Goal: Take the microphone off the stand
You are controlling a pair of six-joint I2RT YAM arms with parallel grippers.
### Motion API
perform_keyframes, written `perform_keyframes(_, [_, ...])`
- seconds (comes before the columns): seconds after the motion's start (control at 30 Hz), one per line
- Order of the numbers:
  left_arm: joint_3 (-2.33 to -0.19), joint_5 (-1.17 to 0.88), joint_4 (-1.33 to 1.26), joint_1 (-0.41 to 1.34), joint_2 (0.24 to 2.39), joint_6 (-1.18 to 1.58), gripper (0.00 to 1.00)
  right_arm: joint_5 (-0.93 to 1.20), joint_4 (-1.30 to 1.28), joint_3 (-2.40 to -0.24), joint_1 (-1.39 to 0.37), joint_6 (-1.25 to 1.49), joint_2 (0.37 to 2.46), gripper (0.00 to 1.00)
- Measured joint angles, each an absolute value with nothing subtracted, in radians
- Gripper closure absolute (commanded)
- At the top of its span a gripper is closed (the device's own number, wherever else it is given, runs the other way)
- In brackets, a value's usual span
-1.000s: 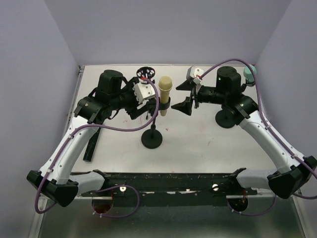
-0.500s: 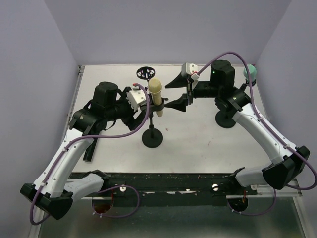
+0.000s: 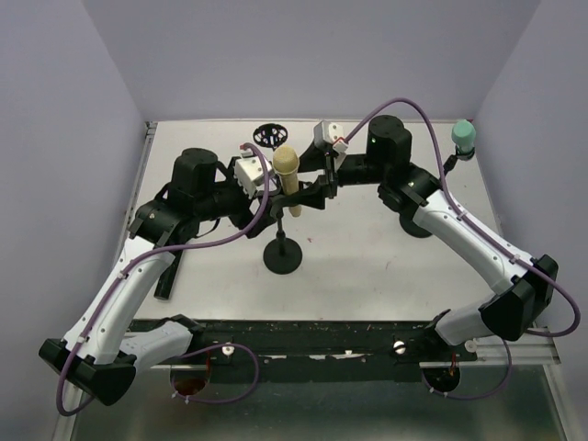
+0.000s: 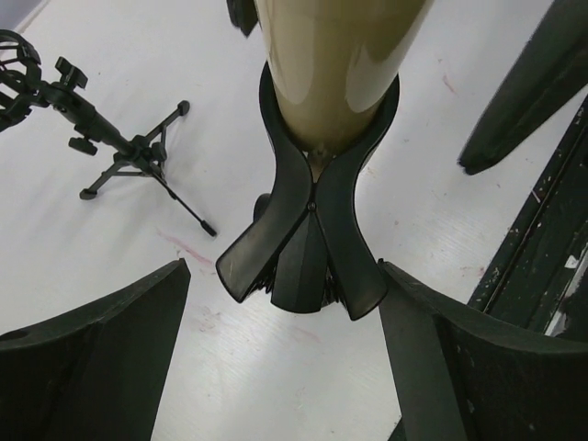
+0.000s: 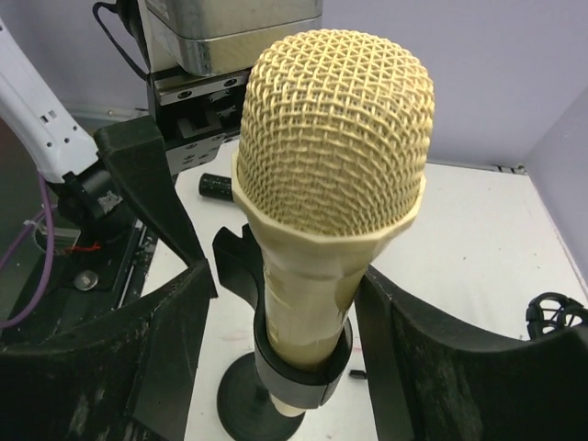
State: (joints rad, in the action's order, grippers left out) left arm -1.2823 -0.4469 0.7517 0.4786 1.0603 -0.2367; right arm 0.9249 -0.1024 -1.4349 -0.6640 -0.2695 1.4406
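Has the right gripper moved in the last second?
Yes. The right gripper moved left, away from the teal microphone, and its fingers now flank the beige microphone.

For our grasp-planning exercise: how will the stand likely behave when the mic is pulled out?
Probably tippy: the stand is a thin pole on a small round base. Its clip hugs the mic, so it may lift along.

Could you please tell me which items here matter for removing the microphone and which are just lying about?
For the job: gold microphone, stand, left claw, right claw.
Lying about: small tripod, teal microphone.
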Motion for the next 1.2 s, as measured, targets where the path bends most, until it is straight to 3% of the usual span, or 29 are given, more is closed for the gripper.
perform_keyframes(0.1, [-1.283,-0.463,0.740,0.477,1.060,-0.217,0.11,0.907,-0.080,-1.435,-0.673,-0.253,1.453,0.52])
perform_keyframes(0.2, [-1.278,-0.479,0.724,0.472,1.056,-0.208,0.11,0.889,-0.065,-1.435,-0.673,-0.234,1.459,0.78])
perform_keyframes(0.3, [-1.219,-0.521,0.659,0.470,1.022,-0.204,0.07,0.872,-0.056,-1.433,-0.672,-0.219,1.461,0.97])
perform_keyframes(0.47, [-1.026,-0.577,0.494,0.467,0.915,-0.194,0.07,0.855,-0.053,-1.431,-0.673,-0.201,1.462,0.99])
perform_keyframes(0.7, [-1.017,-0.591,0.360,0.466,0.958,-0.194,0.09,0.849,-0.053,-1.431,-0.673,-0.194,1.462,0.99])
perform_keyframes(0.8, [-1.028,-0.609,0.330,0.466,0.971,-0.200,0.16,0.849,-0.052,-1.431,-0.673,-0.193,1.463,0.99])
perform_keyframes(1.0, [-1.053,-0.655,0.326,0.466,0.991,-0.255,0.37,0.849,-0.047,-1.431,-0.673,-0.191,1.465,0.99])
perform_keyframes(1.2, [-1.059,-0.656,0.348,0.458,0.992,-0.311,0.39,0.849,-0.047,-1.431,-0.673,-0.199,1.465,0.99])
